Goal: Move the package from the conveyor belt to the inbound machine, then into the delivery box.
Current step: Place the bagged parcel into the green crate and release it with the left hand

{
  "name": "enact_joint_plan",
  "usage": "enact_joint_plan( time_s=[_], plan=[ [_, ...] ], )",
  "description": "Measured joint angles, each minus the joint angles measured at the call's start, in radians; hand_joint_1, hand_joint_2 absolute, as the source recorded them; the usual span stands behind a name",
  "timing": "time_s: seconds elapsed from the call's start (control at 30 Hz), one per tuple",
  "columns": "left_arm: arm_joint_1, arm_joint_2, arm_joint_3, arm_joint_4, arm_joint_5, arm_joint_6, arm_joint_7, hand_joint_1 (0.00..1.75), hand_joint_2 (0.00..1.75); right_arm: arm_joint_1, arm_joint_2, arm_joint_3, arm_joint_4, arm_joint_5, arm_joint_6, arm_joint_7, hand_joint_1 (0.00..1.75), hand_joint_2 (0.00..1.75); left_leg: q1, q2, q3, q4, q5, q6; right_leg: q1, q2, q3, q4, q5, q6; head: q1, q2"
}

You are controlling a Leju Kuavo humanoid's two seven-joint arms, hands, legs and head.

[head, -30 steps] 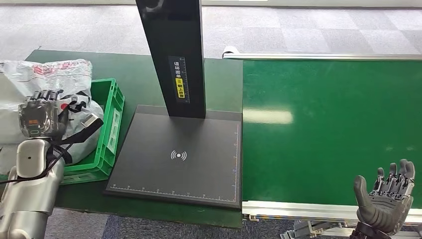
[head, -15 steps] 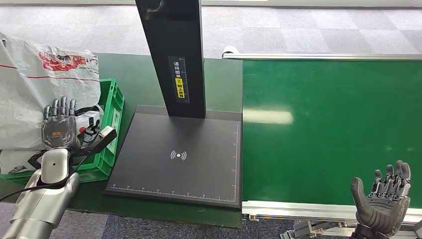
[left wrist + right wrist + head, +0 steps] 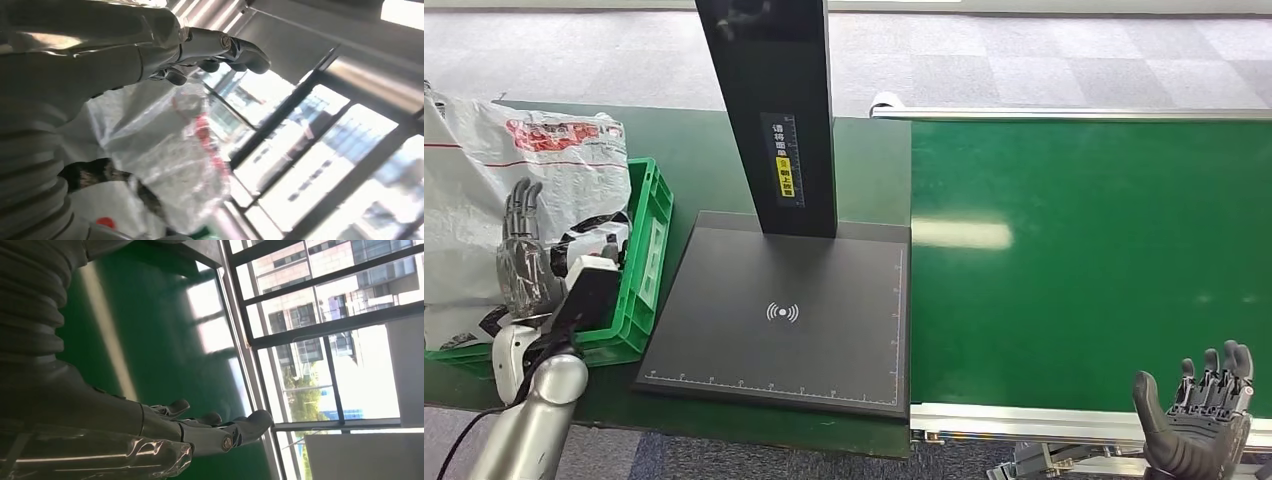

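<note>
Fingers of my left hand (image 3: 524, 262) stand straight and apart, gripping nothing; the hand hovers at the near side of the green crate (image 3: 652, 250), just in front of the package (image 3: 519, 190), a crinkled white plastic bag with red print that fills the crate and bulges over its rim. The left wrist view shows those fingers (image 3: 235, 50) extended above the bag (image 3: 165, 150), and whether any of them brushes the plastic I cannot tell. I judge the bag lies where it does because the crate serves as the delivery box, so the final step of the task looks complete and an empty, spread hand is what a release leaves. Beside the crate, the scanner plate (image 3: 784, 320), black with a white wireless mark and a ruled edge, rests bare under its upright black post (image 3: 774, 110); this I take to be the inbound machine. Farther to my right, the conveyor belt (image 3: 1084, 260) carries no parcel. My right hand (image 3: 1199, 425) waits at the belt's near edge, palm up, fingers (image 3: 240, 427) loosely spread and holding nothing, probably placed to receive whatever the belt brings.
</note>
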Motion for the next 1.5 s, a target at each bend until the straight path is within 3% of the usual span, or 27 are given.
enact_joint_plan(
  time_s=[0.1, 0.17, 0.47, 0.53, 0.6, 0.67, 0.73, 0.9, 1.0, 1.2, 1.5],
  plan=[
    [0.059, -0.044, -0.020, -0.142, 0.328, -0.057, -0.211, 0.00, 1.75, 0.005, 0.007, -0.003, -0.002, 0.006, 0.009, -0.001, 0.00, 1.75, 0.000, 0.000, 0.000, 0.000, 0.000, 0.000, 0.000, 0.000, 0.000, 0.000, 0.000, 0.000, 0.000, 0.000],
    [0.094, -0.067, -0.038, -0.222, 0.435, -0.103, -0.273, 0.00, 1.75, 0.004, 0.007, -0.004, -0.002, 0.007, 0.013, -0.003, 0.00, 1.75, 0.000, 0.000, 0.000, 0.000, -0.001, 0.001, 0.000, 0.000, 0.000, -0.001, 0.000, 0.000, 0.000, 0.000],
    [0.143, -0.105, -0.066, -0.357, 0.519, -0.170, -0.312, 0.00, 1.75, 0.004, 0.007, -0.003, -0.002, 0.016, 0.022, -0.008, 0.00, 1.75, 0.000, 0.000, 0.001, 0.000, 0.000, 0.000, 0.000, 0.000, 0.001, 0.000, 0.000, 0.000, 0.000, 0.000],
    [0.157, -0.117, -0.080, -0.375, 0.642, -0.307, -0.304, 0.00, 1.75, 0.004, 0.004, 0.007, -0.002, 0.052, 0.059, -0.026, 0.00, 1.75, 0.000, 0.000, 0.001, 0.000, 0.000, 0.000, 0.000, 0.000, 0.001, 0.000, 0.000, 0.000, 0.000, 0.000],
    [0.177, -0.141, -0.122, -0.373, 0.765, -0.553, -0.247, 0.00, 1.75, -0.002, -0.003, 0.041, 0.008, 0.106, 0.132, -0.054, 0.00, 1.75, 0.000, 0.000, 0.000, 0.000, -0.001, 0.001, 0.000, 0.000, 0.001, 0.000, 0.000, 0.000, 0.000, 0.000],
    [0.188, -0.177, -0.192, -0.305, 0.785, -0.773, -0.185, 0.00, 1.75, -0.020, -0.008, 0.100, 0.039, 0.144, 0.184, -0.076, 0.00, 1.75, -0.001, 0.000, 0.000, 0.000, -0.001, 0.001, -0.001, -0.001, 0.002, -0.001, 0.000, 0.000, 0.000, 0.000],
    [0.182, -0.223, -0.262, -0.156, 0.762, -0.852, -0.173, 0.00, 1.75, -0.045, -0.008, 0.172, 0.099, 0.154, 0.192, -0.098, 0.00, 1.75, -0.002, 0.000, 0.001, 0.000, -0.001, 0.001, -0.002, 0.000, 0.002, -0.001, 0.000, 0.001, 0.000, 0.000],
    [0.125, -0.313, -0.340, 0.338, 0.745, -0.864, -0.312, 0.00, 1.75, -0.102, -0.009, 0.328, 0.305, 0.149, 0.161, -0.152, 0.00, 1.75, -0.002, 0.000, 0.002, 0.000, -0.001, 0.001, -0.002, 0.000, 0.002, -0.001, 0.001, 0.001, 0.000, 0.000],
    [0.108, -0.339, -0.343, 0.484, 0.747, -0.882, -0.345, 0.00, 1.75, -0.111, -0.009, 0.379, 0.389, 0.152, 0.156, -0.173, 0.00, 1.75, -0.002, -0.001, 0.001, 0.000, -0.001, 0.001, -0.001, -0.001, 0.001, -0.001, 0.001, 0.001, 0.000, 0.000],
    [0.101, -0.354, -0.338, 0.492, 0.717, -0.876, -0.284, 0.00, 1.75, -0.123, -0.008, 0.410, 0.435, 0.172, 0.182, -0.155, 0.00, 1.75, -0.002, -0.002, 0.000, -0.001, -0.001, 0.001, -0.001, -0.002, 0.002, -0.001, 0.000, 0.001, 0.000, 0.000],
    [0.119, -0.362, -0.334, 0.458, 0.664, -0.832, -0.276, 0.00, 1.75, -0.143, 0.002, 0.413, 0.475, 0.184, 0.202, -0.149, 0.00, 1.75, -0.002, -0.002, 0.002, 0.000, 0.000, 0.002, -0.002, -0.002, 0.003, -0.001, 0.000, 0.002, 0.000, 0.000]
  ],
)
